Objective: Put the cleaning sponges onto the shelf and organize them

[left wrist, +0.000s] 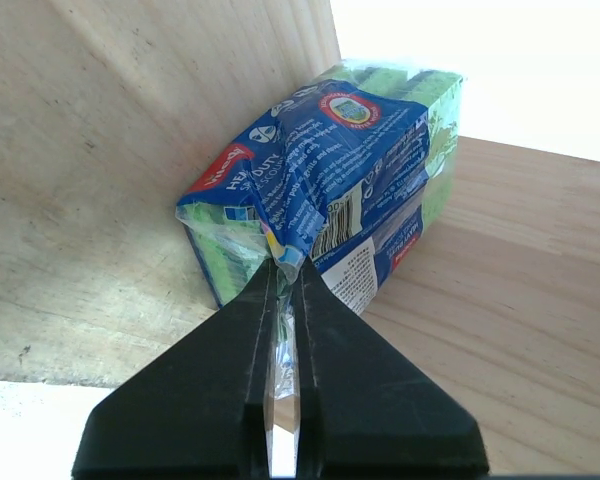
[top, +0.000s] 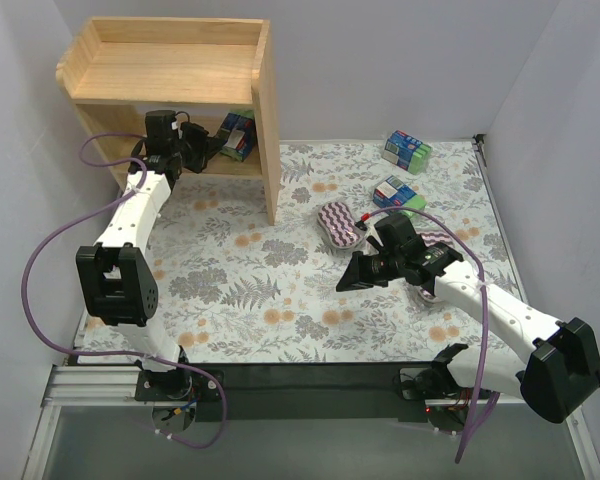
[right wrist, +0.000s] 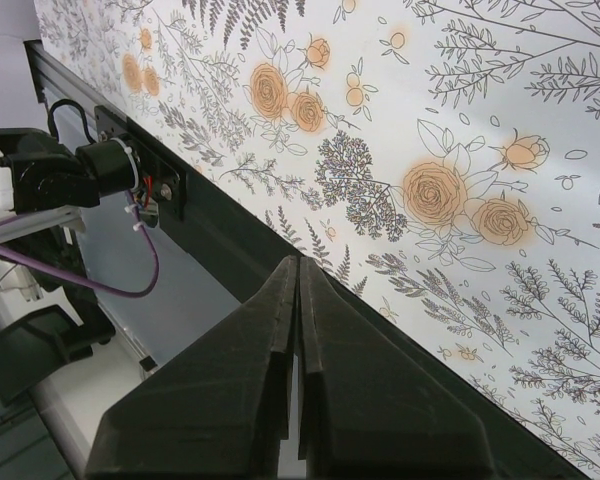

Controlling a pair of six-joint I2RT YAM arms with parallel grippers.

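Observation:
The wooden shelf [top: 170, 70] stands at the far left. My left gripper [top: 218, 143] reaches into its lower tier and is shut on the wrap edge of a blue-and-green sponge pack [left wrist: 330, 170], which rests on the lower board against the side wall; the pack also shows in the top view [top: 239, 134]. Two more blue-and-green packs [top: 408, 148] [top: 398, 192] lie on the cloth at the far right. One purple zigzag sponge [top: 338, 222] lies mid-table. Another purple sponge [top: 445, 240] is partly hidden under my right arm. My right gripper [top: 346, 283] [right wrist: 297, 262] is shut and empty above the cloth.
The floral cloth [top: 280, 290] covers the table. The black front rail [right wrist: 230, 260] and the arm bases with purple cables [top: 40, 270] run along the near edge. The shelf's side panel [top: 271, 150] stands between the lower tier and the loose sponges.

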